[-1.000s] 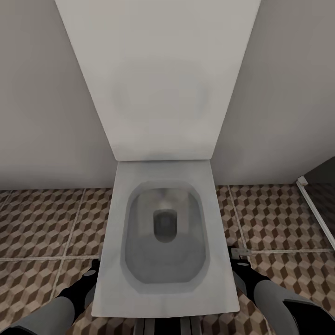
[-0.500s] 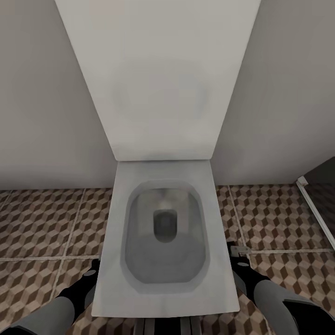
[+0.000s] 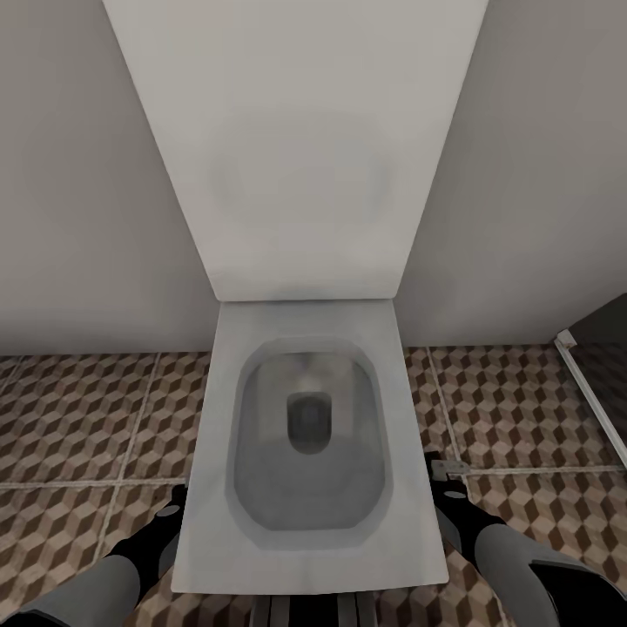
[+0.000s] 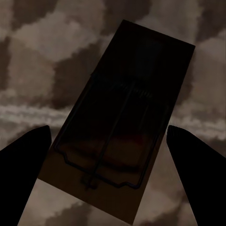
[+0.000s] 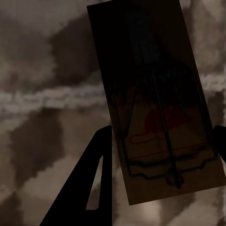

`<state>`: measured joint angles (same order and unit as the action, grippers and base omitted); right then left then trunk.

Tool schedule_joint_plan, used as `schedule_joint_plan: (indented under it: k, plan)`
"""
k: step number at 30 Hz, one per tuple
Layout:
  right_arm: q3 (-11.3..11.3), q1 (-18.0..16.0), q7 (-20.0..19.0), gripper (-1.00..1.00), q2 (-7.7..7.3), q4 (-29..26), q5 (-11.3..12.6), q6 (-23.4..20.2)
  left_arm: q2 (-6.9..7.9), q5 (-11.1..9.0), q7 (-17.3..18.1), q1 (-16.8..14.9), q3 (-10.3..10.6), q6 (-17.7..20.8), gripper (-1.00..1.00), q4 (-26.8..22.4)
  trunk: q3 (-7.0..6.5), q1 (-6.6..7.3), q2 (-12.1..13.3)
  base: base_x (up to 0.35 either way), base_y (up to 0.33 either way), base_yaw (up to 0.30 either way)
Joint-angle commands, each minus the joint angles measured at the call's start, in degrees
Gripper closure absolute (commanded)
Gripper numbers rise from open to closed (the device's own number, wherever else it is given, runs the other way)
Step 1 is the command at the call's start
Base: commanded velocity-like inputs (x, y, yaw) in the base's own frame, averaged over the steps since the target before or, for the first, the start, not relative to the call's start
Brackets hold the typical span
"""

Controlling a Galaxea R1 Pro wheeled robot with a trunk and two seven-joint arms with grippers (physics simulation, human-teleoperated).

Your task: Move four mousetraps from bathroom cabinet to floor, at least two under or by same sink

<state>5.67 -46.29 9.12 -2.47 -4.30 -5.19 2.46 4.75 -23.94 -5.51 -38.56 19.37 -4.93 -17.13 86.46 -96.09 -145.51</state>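
Left trap (image 4: 120, 127): dark wood board, wire bar, between my fingers | right trap (image 5: 157, 101): same, red print | floor (image 3: 78, 418): cube tiles

Two mousetraps (image 4: 117, 127) (image 5: 160, 103), one toilet (image 3: 305, 435)

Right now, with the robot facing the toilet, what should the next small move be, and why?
Probably turn the base away from the toilet to search for the sink. The left end effector has the left mousetrap between its fingers, and the right end effector has the right mousetrap. The head view faces a toilet, not a sink, so releasing onto this floor seems premature.
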Motion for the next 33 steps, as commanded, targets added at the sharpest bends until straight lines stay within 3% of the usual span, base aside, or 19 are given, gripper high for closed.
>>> schedule_joint_plan:
  k: [1, 20, 33]
  plan:
    - [0.48, -0.03, 0.07, 1.00, 0.01, 0.08, -0.44, 0.31, 0.06, -0.37, -0.38, -0.02, 0.50, -0.17, 1.00, -0.01, 0.03, 0.01, -0.01, 0.000, 0.000, 0.000]
    - [0.48, -0.03, 0.04, 1.00, 0.09, 0.08, -0.52, 0.82, 0.53, -0.43, -0.38, -0.02, 0.42, -0.17, 1.00, 0.17, 0.03, 0.01, -0.01, 0.000, 0.000, 0.000]
    - [0.48, -0.03, 0.10, 1.00, 0.07, 0.08, -0.44, 0.87, 4.73, -0.63, -0.04, -0.02, 0.34, -0.25, 1.00, 0.46, 0.03, 0.01, -0.01, 0.000, 0.000, 0.000]
